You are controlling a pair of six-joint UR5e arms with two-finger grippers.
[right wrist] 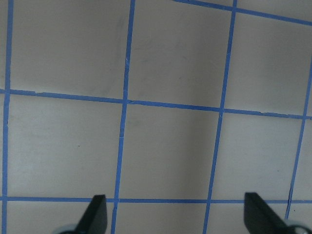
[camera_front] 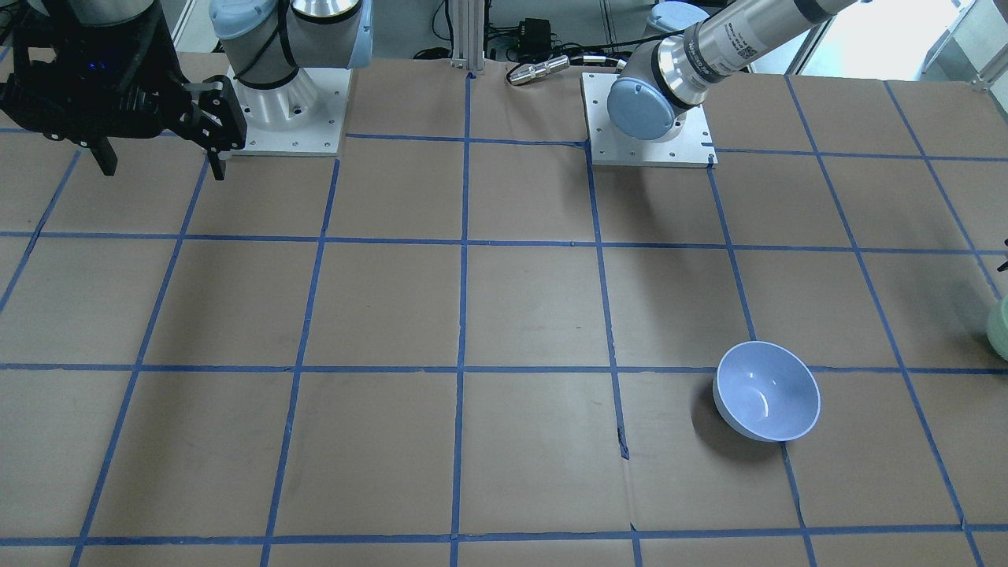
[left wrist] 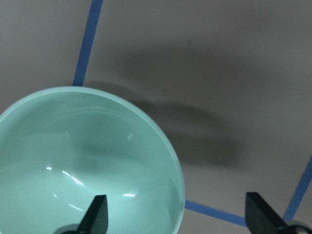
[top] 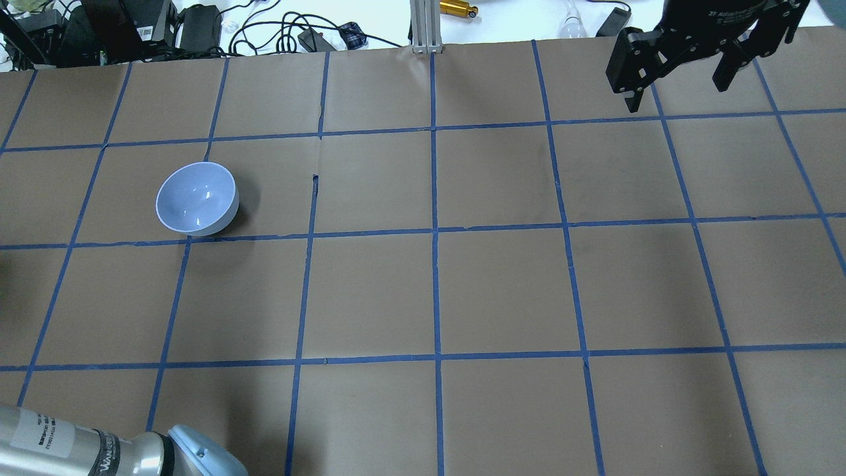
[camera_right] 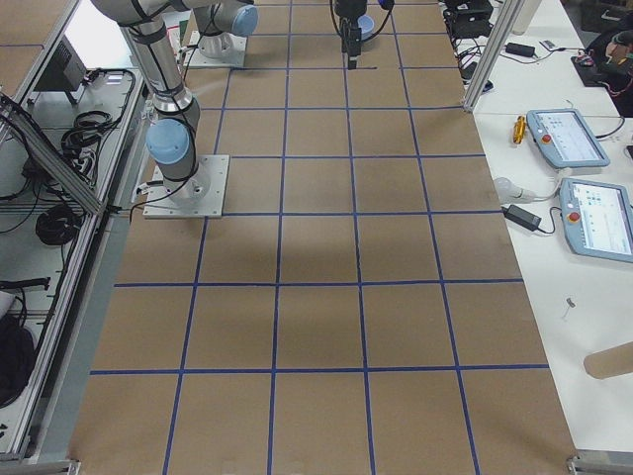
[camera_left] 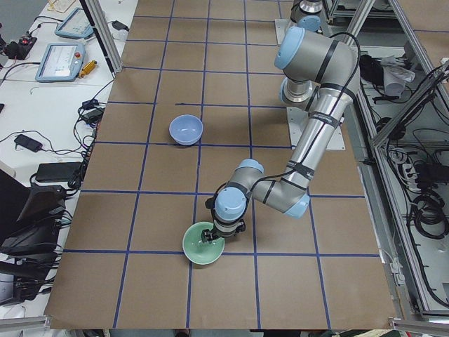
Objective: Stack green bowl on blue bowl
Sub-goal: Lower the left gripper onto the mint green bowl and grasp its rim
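Two bowls sit well apart on the table. In the left side view the green bowl is low in the frame, and the blue bowl is higher up and slightly left. The left gripper hangs over the green bowl's edge with its jaws spread. One fingertip is above the inside and the other is over bare paper, so the rim lies between them. I cannot tell whether it touches. That arm is folded low with the wrist pointing down, and it is clearly the nearer one. The right gripper, also spread wide, hovers at the overhead view's upper right, far from both bowls.
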